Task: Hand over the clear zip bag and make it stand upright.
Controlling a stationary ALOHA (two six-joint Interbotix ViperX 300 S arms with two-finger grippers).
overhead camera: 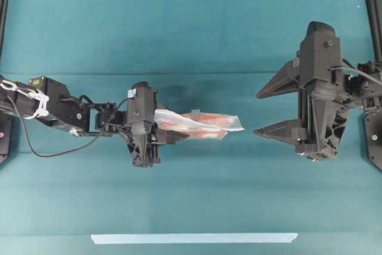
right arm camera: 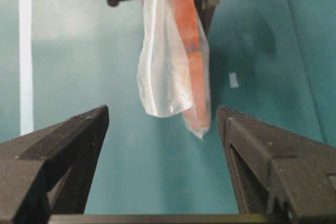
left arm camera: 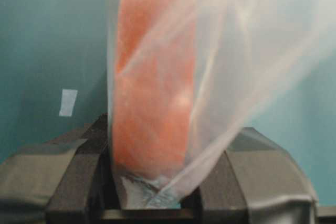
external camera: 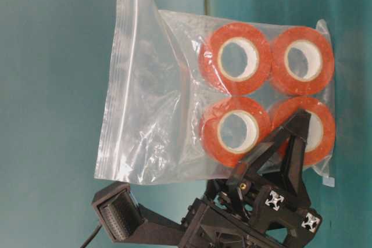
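Clear crinkly zip bag (overhead camera: 200, 123) with four orange-red tape rolls (external camera: 264, 100), white cores, hangs in air above teal table (overhead camera: 191, 34), between two arms. Left gripper (overhead camera: 160, 137) clenched on bag's end nearest it; plastic pinched between taped pads (left arm camera: 79, 174). Bag's free end points toward right gripper (overhead camera: 262, 111), near but apart. Right gripper spread wide, empty, aligned with bag.

Step in hand: handover, receiving side not yet gripping. Next move likely calls for right gripper advancing around free end and closing before left lets go; thin slack plastic may slip.
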